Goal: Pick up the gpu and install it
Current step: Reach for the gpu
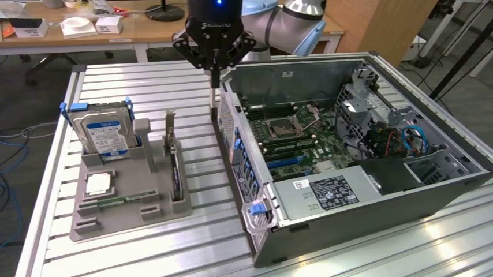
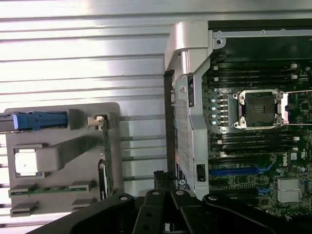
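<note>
Black linkage arms of the jaws sit closest to the wrist camera. In the exterior view the two fingers (image 1: 213, 92) hang pressed together as one thin blade, clenched and grasping nothing. Beneath them runs the slatted aluminium bench (image 1: 138, 86), and the tips hover over its bare strip.

Just beside the jaws, toward the exterior view's right, the computer case (image 1: 304, 75) lies on its side with the panel off. Its motherboard (image 1: 301, 144) faces upward, probably so that a card can be pushed straight down into a slot.

On the jaws' other side, a little apart, stands a grey holder (image 1: 123, 216). The blue-labelled hard drive (image 1: 104, 133) leans upright at the holder's end level with the jaws.

The gpu (image 1: 177, 173) rests on edge in the slot of the holder nearest the jaws, untouched, with its silver bracket rising at the end closest to them. Standing it this way seems meant to offer its thin top edge to a pinch from above.

A processor chip (image 1: 99, 184) lies flat in a pocket and a memory stick (image 1: 115, 202) stands on edge in slots, farther from the jaws.
</note>
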Controlling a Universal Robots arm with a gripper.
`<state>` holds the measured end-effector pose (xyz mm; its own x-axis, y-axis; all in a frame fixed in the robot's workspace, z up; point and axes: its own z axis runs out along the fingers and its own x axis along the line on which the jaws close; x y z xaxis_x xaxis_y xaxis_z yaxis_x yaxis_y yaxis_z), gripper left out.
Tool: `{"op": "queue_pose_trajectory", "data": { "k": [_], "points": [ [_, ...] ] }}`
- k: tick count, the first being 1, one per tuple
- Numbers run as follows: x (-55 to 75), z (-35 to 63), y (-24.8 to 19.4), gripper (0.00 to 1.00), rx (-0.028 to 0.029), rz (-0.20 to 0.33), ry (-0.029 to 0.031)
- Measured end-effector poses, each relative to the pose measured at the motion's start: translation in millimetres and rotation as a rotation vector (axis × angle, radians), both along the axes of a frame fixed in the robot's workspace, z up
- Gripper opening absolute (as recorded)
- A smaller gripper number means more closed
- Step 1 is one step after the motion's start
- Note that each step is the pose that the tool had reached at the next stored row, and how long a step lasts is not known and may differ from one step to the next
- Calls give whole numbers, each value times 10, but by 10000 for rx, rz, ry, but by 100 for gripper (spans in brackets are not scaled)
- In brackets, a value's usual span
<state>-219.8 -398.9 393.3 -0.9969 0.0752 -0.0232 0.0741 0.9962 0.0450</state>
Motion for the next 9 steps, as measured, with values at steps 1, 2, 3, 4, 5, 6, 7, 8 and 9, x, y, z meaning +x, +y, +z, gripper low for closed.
{"op": "queue_pose_trajectory", "data": {
  "k": [1, 2, 3, 4, 5, 6, 7, 8, 9],
  "points": [
    [-4, 0, 0, 11, 0, 0, 0],
    [-8, 0, 0, 11, 0, -1, 0],
    [-12, 0, 0, 11, 0, -1, -1],
    [-16, 0, 0, 11, 0, -1, 0],
    [-20, 0, 0, 11, 0, 0, 0],
    [-24, 0, 0, 11, 0, -1, 0],
    [-28, 0, 0, 11, 0, 0, -1],
    [-31, 0, 0, 11, 0, 0, -1],
    [-35, 0, 0, 11, 1, 0, -1]
  ]
}}
